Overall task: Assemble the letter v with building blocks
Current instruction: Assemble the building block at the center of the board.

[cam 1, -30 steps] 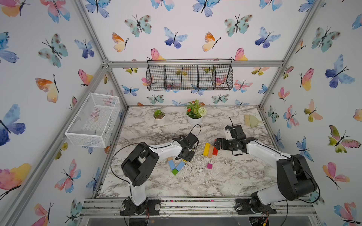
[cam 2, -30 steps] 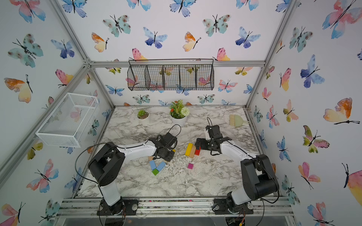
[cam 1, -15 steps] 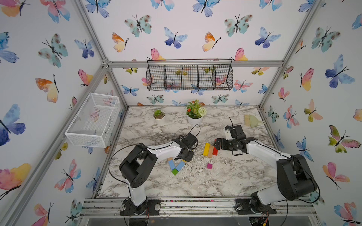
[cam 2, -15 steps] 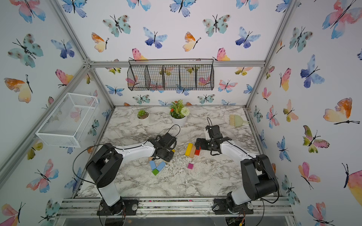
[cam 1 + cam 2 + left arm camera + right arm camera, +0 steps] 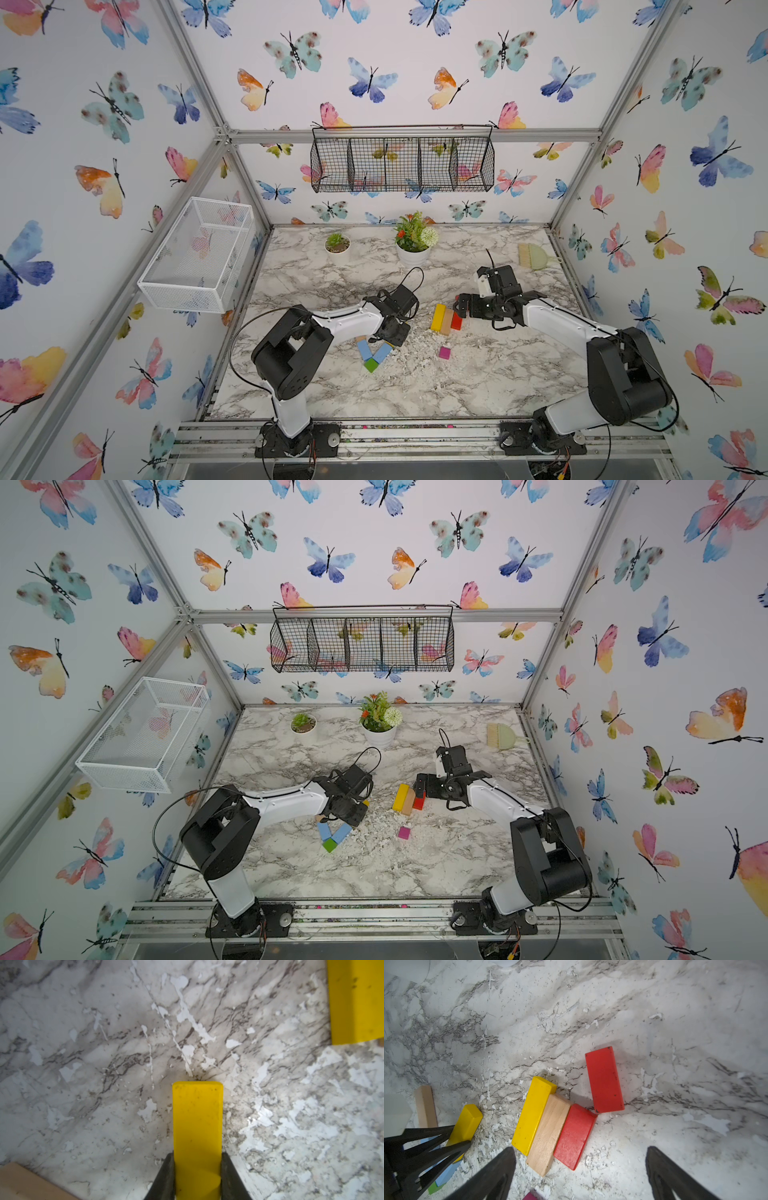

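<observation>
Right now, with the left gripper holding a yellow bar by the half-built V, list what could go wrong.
1. The left gripper is shut on a yellow bar right beside the light blue bars and green cube; setting it down may knock that started V askew.
2. The right gripper hangs open over a second yellow bar, a tan bar and a red bar lying side by side, touching; closing on one would likely drag its neighbours.

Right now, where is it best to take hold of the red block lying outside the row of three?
Take the lone red block across its narrow width, near the middle, from straight above. It lies flat with both long sides free; only one corner nears the other red block. The open right gripper closes roughly in that direction.
</observation>
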Action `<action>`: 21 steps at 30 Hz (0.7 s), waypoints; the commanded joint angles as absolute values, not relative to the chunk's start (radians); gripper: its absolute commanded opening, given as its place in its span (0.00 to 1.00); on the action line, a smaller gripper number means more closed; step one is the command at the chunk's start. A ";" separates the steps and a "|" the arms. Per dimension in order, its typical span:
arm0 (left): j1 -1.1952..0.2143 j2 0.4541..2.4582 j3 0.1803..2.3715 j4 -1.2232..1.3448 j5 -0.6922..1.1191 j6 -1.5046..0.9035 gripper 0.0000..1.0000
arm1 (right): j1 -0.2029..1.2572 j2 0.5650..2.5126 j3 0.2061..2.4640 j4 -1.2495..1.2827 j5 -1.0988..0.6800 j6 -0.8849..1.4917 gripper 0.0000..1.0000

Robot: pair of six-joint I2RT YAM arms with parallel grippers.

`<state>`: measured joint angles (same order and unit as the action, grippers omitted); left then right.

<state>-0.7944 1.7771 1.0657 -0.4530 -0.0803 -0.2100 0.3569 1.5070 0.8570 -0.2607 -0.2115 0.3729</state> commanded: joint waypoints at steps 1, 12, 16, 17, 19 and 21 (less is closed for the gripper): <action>-0.805 1.743 1.060 -0.460 -0.081 -0.219 0.28 | 0.353 1.516 0.847 -0.270 -0.225 0.367 0.99; -0.810 1.741 1.042 -0.460 -0.085 -0.228 0.28 | 0.353 1.519 0.847 -0.270 -0.226 0.367 0.99; -0.811 1.742 1.041 -0.460 -0.092 -0.228 0.29 | 0.353 1.519 0.847 -0.269 -0.230 0.367 0.99; -0.811 1.743 1.041 -0.460 -0.094 -0.229 0.30 | 0.353 1.519 0.847 -0.270 -0.231 0.367 0.99; -0.811 1.745 1.042 -0.460 -0.098 -0.230 0.33 | 0.353 1.517 0.847 -0.270 -0.230 0.366 0.99; -0.811 1.746 1.044 -0.460 -0.106 -0.231 0.37 | 0.353 1.517 0.847 -0.270 -0.230 0.367 0.99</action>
